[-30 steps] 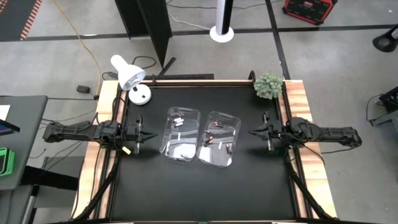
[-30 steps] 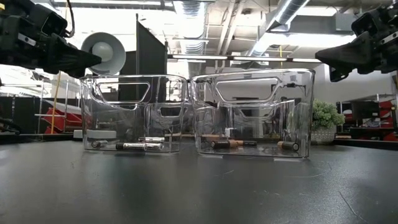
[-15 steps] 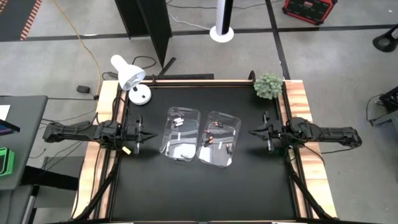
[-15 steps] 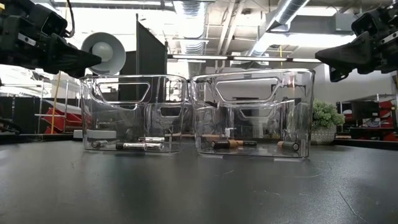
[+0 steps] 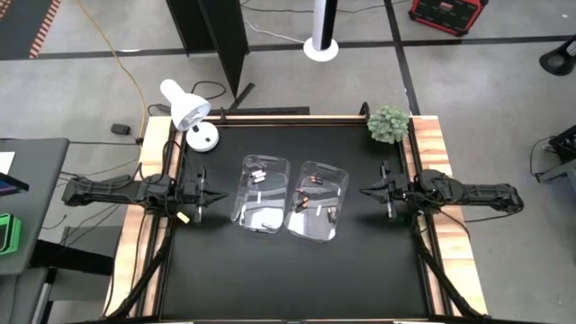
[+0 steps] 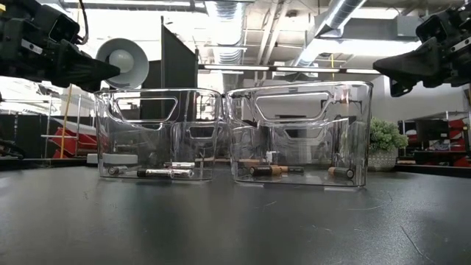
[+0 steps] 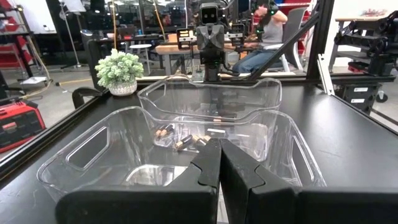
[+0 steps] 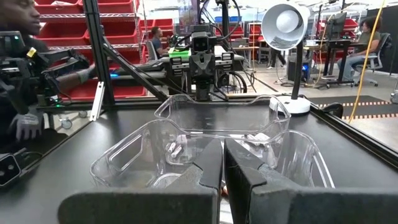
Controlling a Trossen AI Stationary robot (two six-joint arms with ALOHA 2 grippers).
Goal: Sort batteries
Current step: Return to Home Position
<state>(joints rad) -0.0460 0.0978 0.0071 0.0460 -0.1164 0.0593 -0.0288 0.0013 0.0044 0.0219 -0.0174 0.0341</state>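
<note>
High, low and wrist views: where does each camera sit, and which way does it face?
High view: overhead, looking straight down; left tool and right tool flank the left bin and right bin.
Low view: table height, looking level through the bins into the room; both tools enter at the top corners.
Left wrist view: rides its arm, facing the right arm; own shut fingers in front.
Right wrist view: rides its arm, facing the left arm and lamp.
Shared: both wrist views see both bins.
</note>
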